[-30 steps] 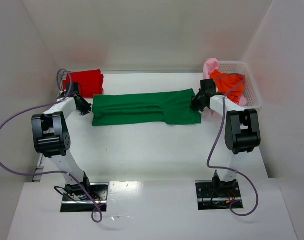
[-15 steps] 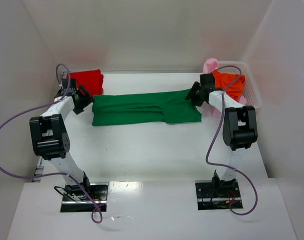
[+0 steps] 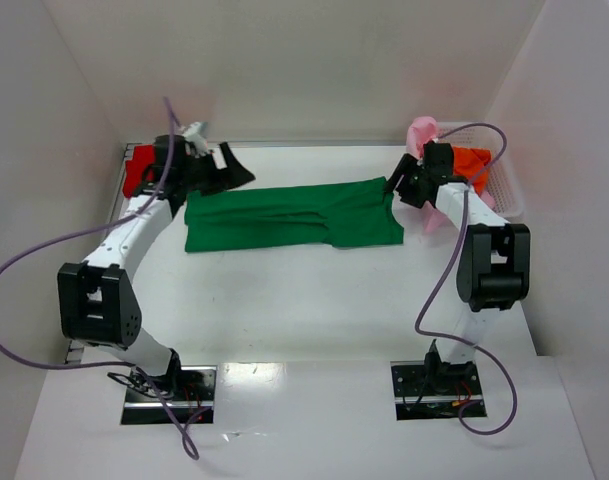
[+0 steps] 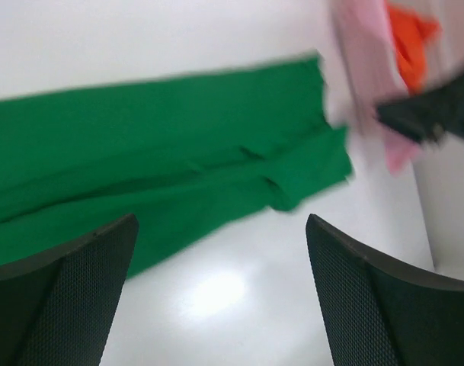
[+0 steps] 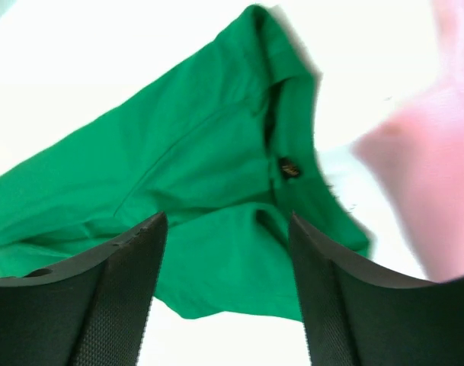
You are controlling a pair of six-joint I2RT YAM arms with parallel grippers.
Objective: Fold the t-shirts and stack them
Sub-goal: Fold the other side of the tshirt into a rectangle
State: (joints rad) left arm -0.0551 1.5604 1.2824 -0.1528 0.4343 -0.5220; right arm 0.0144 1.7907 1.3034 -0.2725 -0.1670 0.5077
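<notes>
The green t-shirt (image 3: 289, 215) lies flat for folding, with your left gripper (image 3: 236, 170) at its ten o'clock and your right gripper (image 3: 399, 190) at three both gaping empty.

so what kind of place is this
Probably a robot lab test cell, not a home: left arm and right arm bolted to a white table, plain white walls boxing it in, a green t-shirt laid out.

Both arms stretched forward — left gripper (image 3: 238, 172) jaws spread wide, right gripper (image 3: 396, 189) jaws parted
</notes>
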